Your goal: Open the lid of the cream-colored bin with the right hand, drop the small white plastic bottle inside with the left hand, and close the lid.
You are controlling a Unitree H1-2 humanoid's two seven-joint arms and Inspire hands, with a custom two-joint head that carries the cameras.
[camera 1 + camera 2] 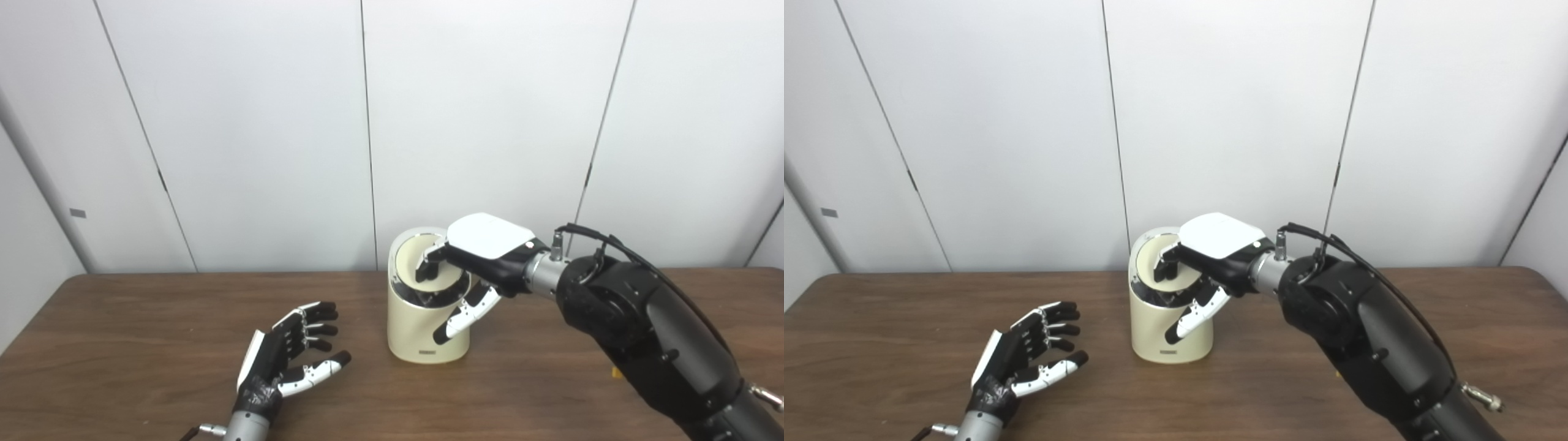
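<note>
The cream-colored bin (pixel 422 331) stands upright on the brown tabletop (pixel 122 343), nearer the far edge than the near edge and roughly midway between the left and right edges. Its lid (pixel 429 263) sits inside the chrome rim and appears tilted, with a dark gap showing along its near side. The right hand (pixel 484 257) is positioned over the top of the bin: its fingers (pixel 425 266) curl downward onto the lid surface, and its thumb (pixel 465 312) extends down in front of the bin's near wall. Whether the thumb touches the wall cannot be determined. The hand grips nothing. The left hand (pixel 288 355) hovers near the near edge of the tabletop, left of the bin and well apart from it, palm turned toward the bin, fingers loosely curled and holding nothing. The small white plastic bottle is not visible in either view. A small yellow object (pixel 615 372) shows partly behind the right arm on the tabletop.
</note>
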